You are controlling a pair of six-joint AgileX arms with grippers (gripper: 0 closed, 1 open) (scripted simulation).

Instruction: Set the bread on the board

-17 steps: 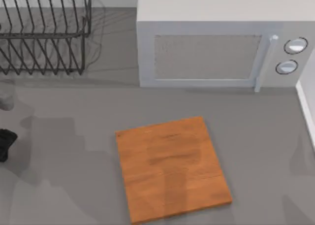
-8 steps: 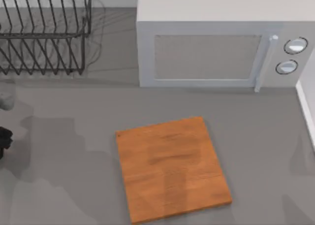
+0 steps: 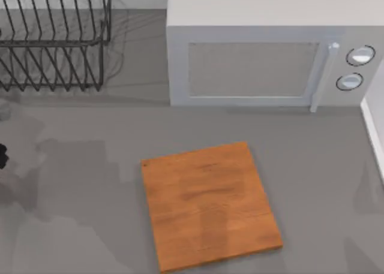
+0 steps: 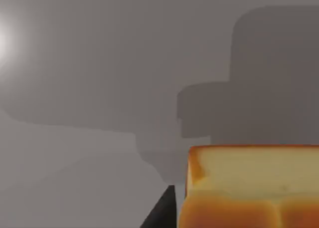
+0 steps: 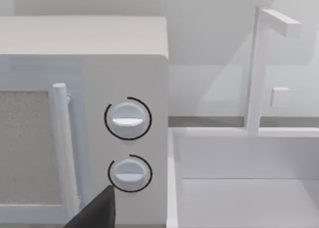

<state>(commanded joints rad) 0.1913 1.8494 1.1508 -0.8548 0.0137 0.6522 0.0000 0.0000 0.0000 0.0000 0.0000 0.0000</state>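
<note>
The left hand (image 3: 2,156) is sitting at the far left edge of the table (image 3: 336,184), well apart from the board (image 3: 210,205), and in its wrist view the bread (image 4: 251,188) is lying close under the camera with one dark fingertip (image 4: 162,213) just beside its pale edge. I am judging that the bread is being gripped, or is about to be, but whether the fingers are actually pressing on it cannot be told from here.

To do this step well, the hold needs to be square across the bread's sides and firm before any lifting, since a small soft piece can tilt out of a loose pinch. The carry should then be running rightward over the table towards the board (which is lying bare in front of the microwave (image 3: 264,58)), with the bread kept level and lowered until it touches the wood before letting go.

The right hand (image 5: 94,213) is parked, facing the microwave's dials (image 5: 127,119).
</note>
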